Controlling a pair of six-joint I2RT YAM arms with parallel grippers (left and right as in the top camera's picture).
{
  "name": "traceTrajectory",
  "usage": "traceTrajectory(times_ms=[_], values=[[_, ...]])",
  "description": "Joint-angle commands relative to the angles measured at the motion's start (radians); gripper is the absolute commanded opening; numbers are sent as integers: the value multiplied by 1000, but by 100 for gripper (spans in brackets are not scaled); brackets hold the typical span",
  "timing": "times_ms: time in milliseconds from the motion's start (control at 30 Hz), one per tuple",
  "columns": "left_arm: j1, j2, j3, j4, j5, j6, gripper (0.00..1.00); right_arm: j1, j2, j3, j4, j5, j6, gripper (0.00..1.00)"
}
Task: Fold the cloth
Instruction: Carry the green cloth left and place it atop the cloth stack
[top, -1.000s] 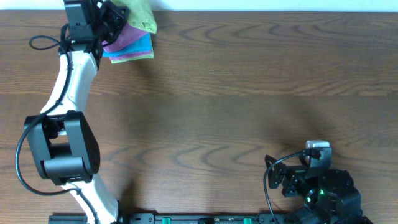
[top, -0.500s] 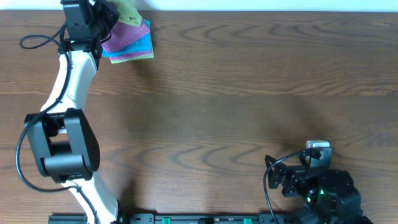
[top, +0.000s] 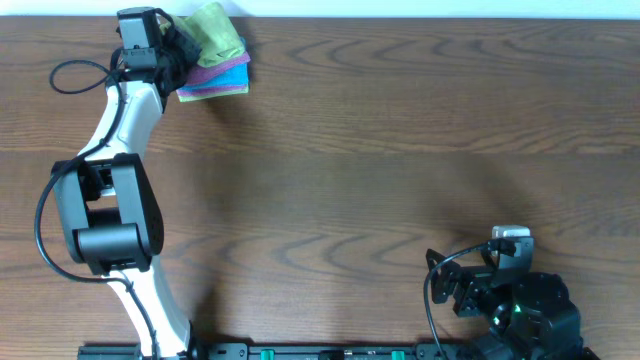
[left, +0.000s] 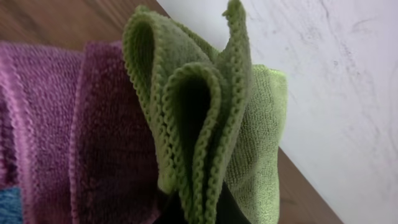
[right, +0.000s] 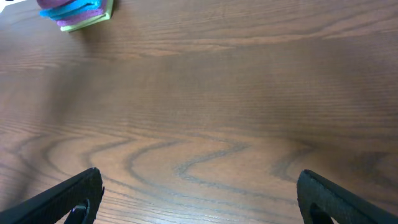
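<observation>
We logged the overhead camera looking straight down on the whole table (top: 400, 150). Left wrist camera sat very close to the cloth (left: 205, 137), facing the table's far edge. Right wrist camera looked low across the tabletop from the near side. All three shared the pile of folded cloths (right: 73, 11).

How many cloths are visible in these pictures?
At least 4, stacked at the far left corner: the green cloth bunched on top, the purple cloth beneath, then the turquoise cloth, a light green cloth lowest. More may hide underneath.
</observation>
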Motion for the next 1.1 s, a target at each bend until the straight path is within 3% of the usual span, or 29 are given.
traceTrajectory(times_ms=[0,200,300,400,567,1067], values=[[14,-5,16,-7,-27,50,6,-9,-5,-6,-3,10,11,99],[27,-5,16,-14,-29,50,8,-9,-5,-6,-3,10,11,99],[28,-5,16,-19,-29,58,26,-9,-5,-6,-3,10,11,99],[28,-6,16,-19,-18,66,33,-9,-5,-6,-3,10,11,99],[28,-25,16,-29,-19,104,59,-9,-5,-6,-3,10,11,99],[55,-173,16,-188,-49,243,88,-9,-5,-6,-3,10,11,99]])
